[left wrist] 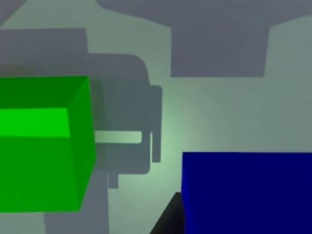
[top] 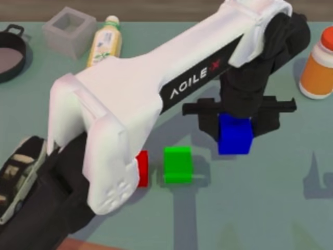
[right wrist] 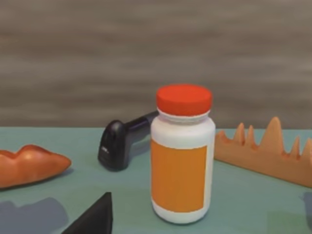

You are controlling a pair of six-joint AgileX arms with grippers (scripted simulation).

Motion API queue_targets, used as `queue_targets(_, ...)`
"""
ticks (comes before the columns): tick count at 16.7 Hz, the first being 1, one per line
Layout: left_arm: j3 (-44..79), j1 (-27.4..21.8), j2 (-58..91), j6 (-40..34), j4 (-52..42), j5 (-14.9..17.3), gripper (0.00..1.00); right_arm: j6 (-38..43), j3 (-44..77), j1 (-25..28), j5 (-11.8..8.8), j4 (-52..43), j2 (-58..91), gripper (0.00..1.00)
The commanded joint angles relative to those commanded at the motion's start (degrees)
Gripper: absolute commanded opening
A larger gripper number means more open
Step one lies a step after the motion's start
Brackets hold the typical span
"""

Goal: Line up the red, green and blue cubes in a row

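Note:
My left arm reaches across the table, and its gripper (top: 235,129) is shut on the blue cube (top: 235,136), held a little above the table to the right of the green cube (top: 177,164). The red cube (top: 142,167) sits just left of the green one, half hidden under my left arm. In the left wrist view the blue cube (left wrist: 248,195) fills the jaws beside one dark finger (left wrist: 170,219), with the green cube (left wrist: 39,146) resting on the table beyond. My right arm is out of the top view; one of its fingertips (right wrist: 95,217) shows well off to the side.
A pale grey hollow block (top: 68,30), a yellow bottle (top: 105,41) and a dark pan (top: 10,52) stand at the back left. An orange-labelled bottle (top: 318,65) stands at the back right, close before my right wrist. A grey object (top: 18,177) lies at the front left.

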Motion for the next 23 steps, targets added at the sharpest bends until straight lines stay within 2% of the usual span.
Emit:
queue_targets(4,-4.2,0.1,-0.8,0.0,4.0,0.0,0.00,0.0,0.0,0.0,0.0,0.0,0.0,1.00)
queue_targets(10,-20.3,-0.3,-2.8,-0.2,17.1,0.0,0.00,0.0,0.0,0.0,0.0,0.0,0.0,1.00)
queue_targets(15,-22.0,-0.3,-3.0,-0.2,18.7,-0.1,0.00,0.0,0.0,0.0,0.0,0.0,0.0,1.00)
queue_targets(23,-22.0,-0.3,-3.0,-0.2,18.7,-0.1,0.60,0.0,0.0,0.0,0.0,0.0,0.0,1.00)
